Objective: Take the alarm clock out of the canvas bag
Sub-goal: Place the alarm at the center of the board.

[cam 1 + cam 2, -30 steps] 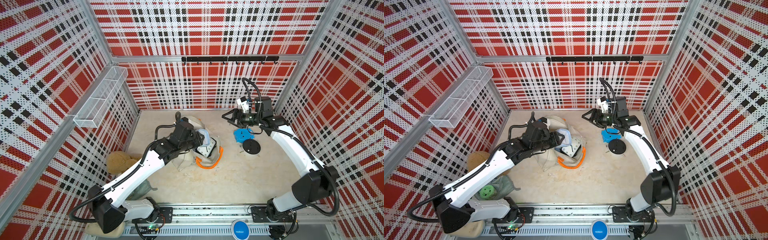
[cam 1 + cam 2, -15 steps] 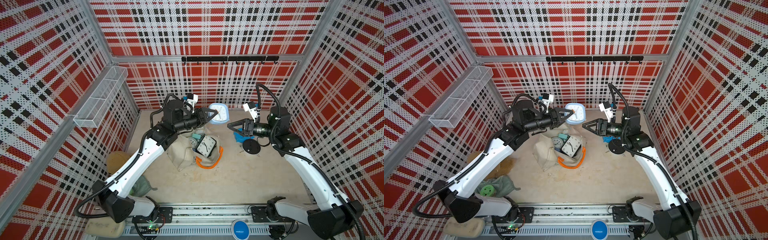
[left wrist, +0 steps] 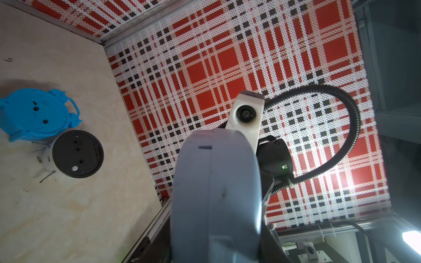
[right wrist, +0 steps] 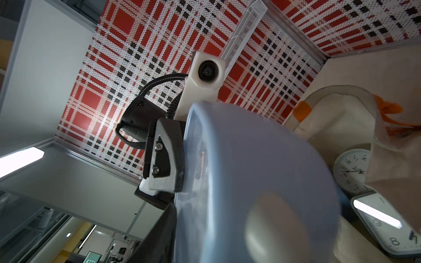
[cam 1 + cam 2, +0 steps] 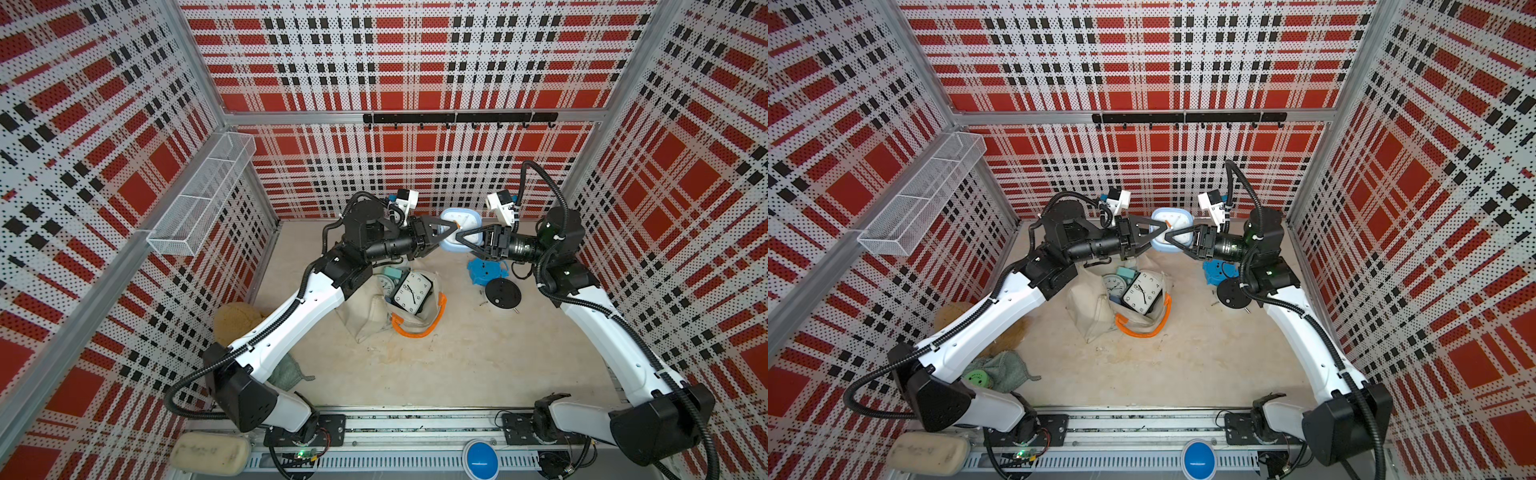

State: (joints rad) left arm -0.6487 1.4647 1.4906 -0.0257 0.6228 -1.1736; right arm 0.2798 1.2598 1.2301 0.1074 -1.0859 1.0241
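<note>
Both top views: alarm clock (image 5: pixel 459 216) is clamped in left gripper (image 5: pixel 449 236) jaws; right gripper (image 5: pixel 466 243) closure cannot be told; released early, it could be dropped onto canvas bag (image 5: pixel 365 318).

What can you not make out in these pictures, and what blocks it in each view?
- Pale blue clock dial: in both top views, crossed by the left gripper and right gripper; blurred in the right wrist view.
- Right gripper's hold on it: unclear everywhere.
- Canvas bag depths: covered by the square clock.
- Plush toy: partly behind the left arm in a top view.
</note>
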